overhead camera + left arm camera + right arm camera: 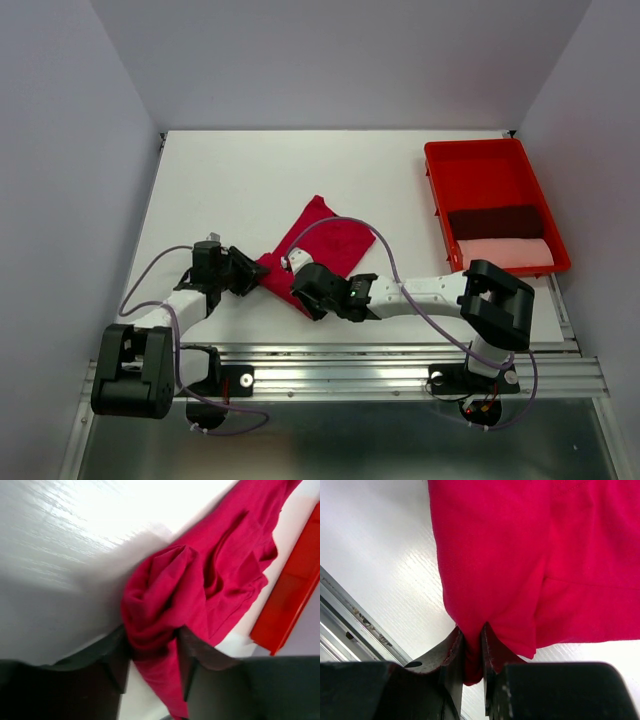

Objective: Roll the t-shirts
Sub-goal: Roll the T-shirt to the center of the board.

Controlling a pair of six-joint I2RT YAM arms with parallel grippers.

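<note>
A crimson t-shirt [335, 240] lies partly folded on the white table, running diagonally toward the near left. My left gripper [262, 272] is at its near-left corner. In the left wrist view a bunched fold of the shirt [200, 580] fills the gap of that gripper [152, 652], and both fingers press on it. My right gripper [300, 290] is at the shirt's near edge. The right wrist view shows it [473, 650] shut tight on a pinch of the cloth [520, 555]. A dark maroon t-shirt [495, 221] and a pale pink one [505, 252] lie rolled in the tray.
A rigid red plastic tray [440, 200] stands at the right of the table, and its edge shows in the left wrist view [290, 600]. A metal rail [400, 375] runs along the near table edge. Purple cables loop over both arms.
</note>
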